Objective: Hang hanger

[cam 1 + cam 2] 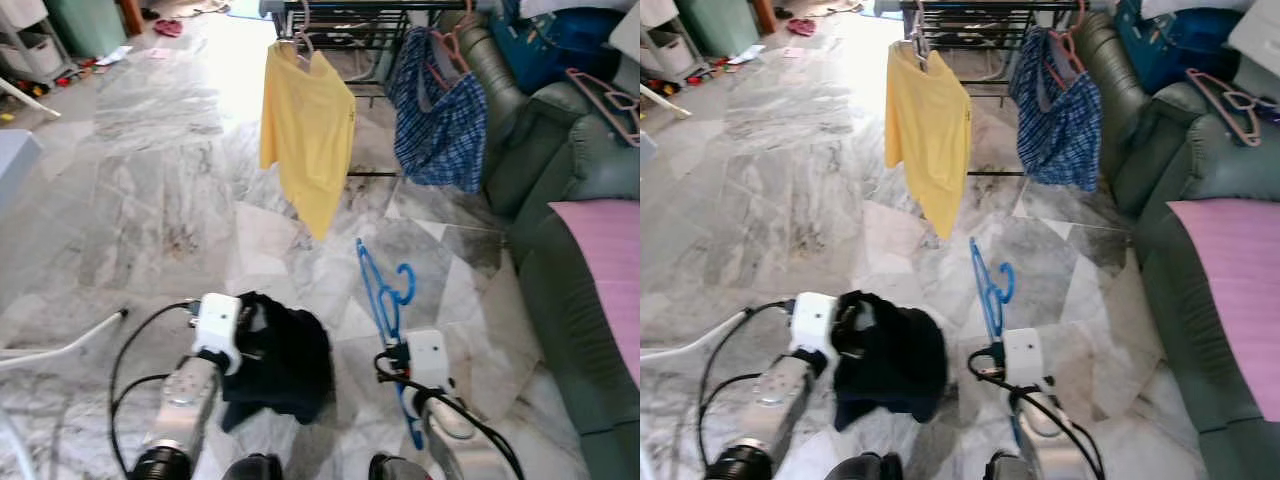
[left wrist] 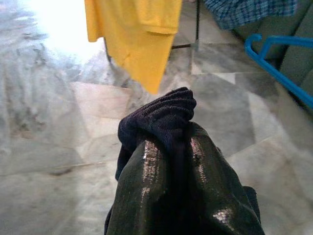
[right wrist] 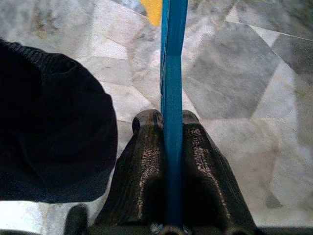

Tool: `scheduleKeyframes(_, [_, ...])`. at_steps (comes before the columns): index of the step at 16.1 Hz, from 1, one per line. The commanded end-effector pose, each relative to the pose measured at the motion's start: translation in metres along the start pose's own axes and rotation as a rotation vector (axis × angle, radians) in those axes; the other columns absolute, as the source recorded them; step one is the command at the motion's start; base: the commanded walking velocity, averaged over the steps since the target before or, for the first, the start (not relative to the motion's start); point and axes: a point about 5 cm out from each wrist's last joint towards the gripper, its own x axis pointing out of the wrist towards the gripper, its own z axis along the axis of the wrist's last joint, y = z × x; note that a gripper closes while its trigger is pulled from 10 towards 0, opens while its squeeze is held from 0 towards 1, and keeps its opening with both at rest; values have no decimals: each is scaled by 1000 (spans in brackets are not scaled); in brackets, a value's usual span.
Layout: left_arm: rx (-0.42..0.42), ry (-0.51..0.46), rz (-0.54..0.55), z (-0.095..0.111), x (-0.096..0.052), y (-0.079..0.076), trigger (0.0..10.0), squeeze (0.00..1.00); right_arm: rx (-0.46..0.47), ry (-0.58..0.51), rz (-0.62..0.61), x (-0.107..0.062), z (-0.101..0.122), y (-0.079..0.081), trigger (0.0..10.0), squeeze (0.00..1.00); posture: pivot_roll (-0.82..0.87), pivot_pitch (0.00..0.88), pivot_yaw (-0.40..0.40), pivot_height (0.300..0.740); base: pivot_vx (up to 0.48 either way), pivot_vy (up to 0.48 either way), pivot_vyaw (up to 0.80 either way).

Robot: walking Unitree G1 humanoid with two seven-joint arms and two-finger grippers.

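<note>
A humanoid robot faces a black metal drying rack [image 1: 350, 12] across a marble floor. Its right gripper [image 3: 171, 129] is clamped tight on a blue plastic hanger [image 1: 385, 295], held upright with the hook toward the rack, seemingly ready for loading. Its left gripper [image 2: 168, 147], closed on a dark knitted garment [image 1: 285, 360], keeps the cloth bunched beside the hanger, well short of the rack. A yellow shirt [image 1: 305, 140] and a blue checked garment [image 1: 440, 125] hang from the rack.
</note>
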Motion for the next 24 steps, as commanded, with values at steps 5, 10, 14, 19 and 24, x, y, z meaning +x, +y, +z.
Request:
scheduleKeyframes(5, [63, -45, -34, 13, 3, 4, 10000, 0, -15, 13, -8, -6, -7, 0, 10000, 0, -77, 221, 27, 740, 0, 0, 0])
scheduleKeyframes(10, [218, -149, -23, 64, 36, 13, 10000, 0, -306, -28, 29, -9, 21, -39, 10000, 0, -82, 233, 49, 740, 0, 0, 0])
scheduleKeyframes(14, [262, -210, 60, 105, 57, 23, 10000, 0, -521, -50, 117, -19, 54, -70, 10000, 0, -98, 230, 57, 740, 0, 0, 0])
scheduleKeyframes(19, [362, -269, -36, 118, 59, 18, 10000, 0, -624, -20, 502, -53, 72, -51, 10000, 0, -114, 230, 59, 740, 0, 0, 0])
scheduleKeyframes(24, [442, -349, -192, 120, 56, 0, 10000, 0, -613, 3, 582, -57, 80, -46, 10000, 0, -105, 230, 54, 740, 0, 0, 0])
